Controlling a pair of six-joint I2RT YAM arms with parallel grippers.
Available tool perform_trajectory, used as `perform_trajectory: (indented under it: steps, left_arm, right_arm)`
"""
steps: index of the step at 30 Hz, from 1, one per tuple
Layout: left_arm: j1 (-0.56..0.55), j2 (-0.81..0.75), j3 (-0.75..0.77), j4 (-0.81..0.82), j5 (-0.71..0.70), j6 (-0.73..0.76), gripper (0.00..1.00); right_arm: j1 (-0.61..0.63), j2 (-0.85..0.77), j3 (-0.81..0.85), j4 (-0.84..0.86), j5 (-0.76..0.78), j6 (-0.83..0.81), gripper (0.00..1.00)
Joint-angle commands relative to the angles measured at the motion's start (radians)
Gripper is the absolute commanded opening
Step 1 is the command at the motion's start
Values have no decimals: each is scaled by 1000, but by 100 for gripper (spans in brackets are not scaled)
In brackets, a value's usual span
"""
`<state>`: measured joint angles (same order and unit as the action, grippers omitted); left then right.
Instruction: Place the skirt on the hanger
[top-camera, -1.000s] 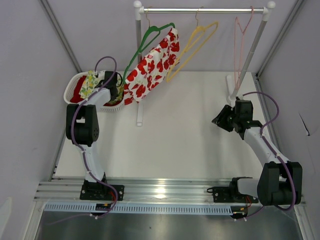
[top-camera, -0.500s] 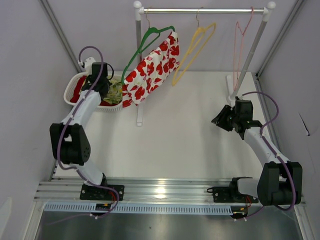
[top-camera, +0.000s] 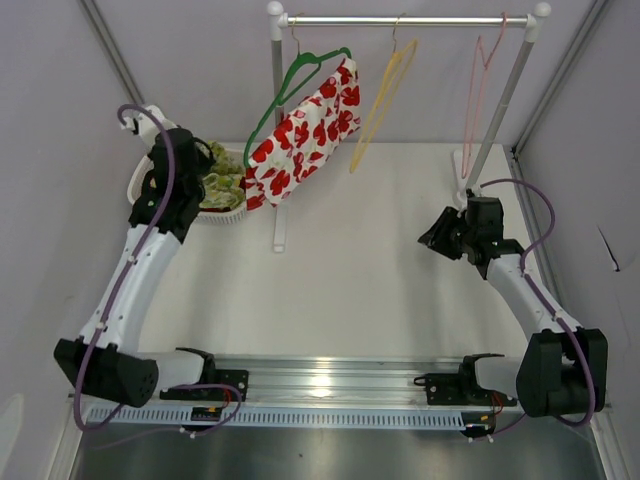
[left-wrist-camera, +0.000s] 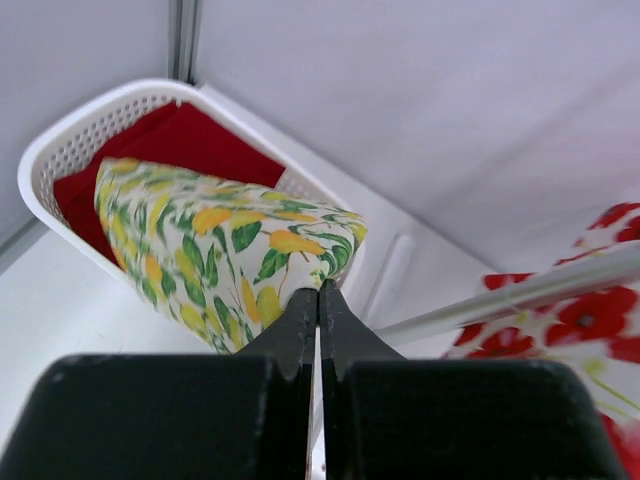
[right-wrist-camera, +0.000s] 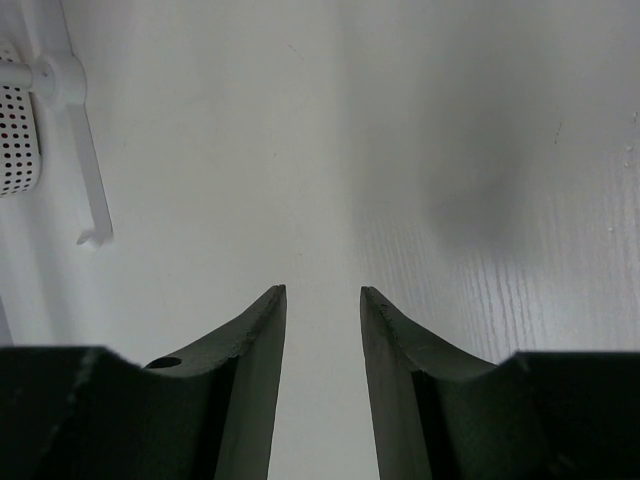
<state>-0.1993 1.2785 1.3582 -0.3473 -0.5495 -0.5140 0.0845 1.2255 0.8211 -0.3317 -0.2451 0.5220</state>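
Note:
A white skirt with yellow lemons and green leaves (left-wrist-camera: 200, 240) is lifted over the white basket (left-wrist-camera: 60, 135). My left gripper (left-wrist-camera: 319, 290) is shut on its edge. In the top view the left gripper (top-camera: 197, 168) is at the basket's left side, with the skirt (top-camera: 222, 185) draped over the basket. A yellow hanger (top-camera: 384, 92) and a pink hanger (top-camera: 484, 70) hang bare on the rack bar (top-camera: 400, 20). My right gripper (top-camera: 432, 240) is open and empty above the table, right of centre; the right wrist view (right-wrist-camera: 322, 292) shows only table between its fingers.
A green hanger (top-camera: 290, 85) carries a white garment with red flowers (top-camera: 305, 130) at the rack's left end. A red cloth (left-wrist-camera: 190, 140) lies in the basket. The rack's foot (top-camera: 278, 235) and right post (top-camera: 500, 110) stand on the table.
My left arm has swung out to the left and pulled back, drawing the lemon skirt up from the basket. The yellow hanger has swung to hang steeper. The right arm has barely moved.

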Motion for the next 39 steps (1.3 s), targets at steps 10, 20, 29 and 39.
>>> perform_trajectory:
  steps: [10, 20, 29, 39]
  left_arm:
    - [-156, -277, 203, -65, -13, 138, 0]
    - [-295, -432, 165, -110, -20, 149, 0]
    - [-301, -475, 82, -107, 244, 63, 0]
    - [-673, -244, -83, 76, 201, 22, 0]
  right_arm:
    - [32, -37, 79, -13, -6, -23, 41]
    - [90, -52, 102, -32, 9, -31, 42]
    - [164, -78, 95, -46, 30, -14, 42]
    - [170, -181, 88, -107, 73, -11, 43]
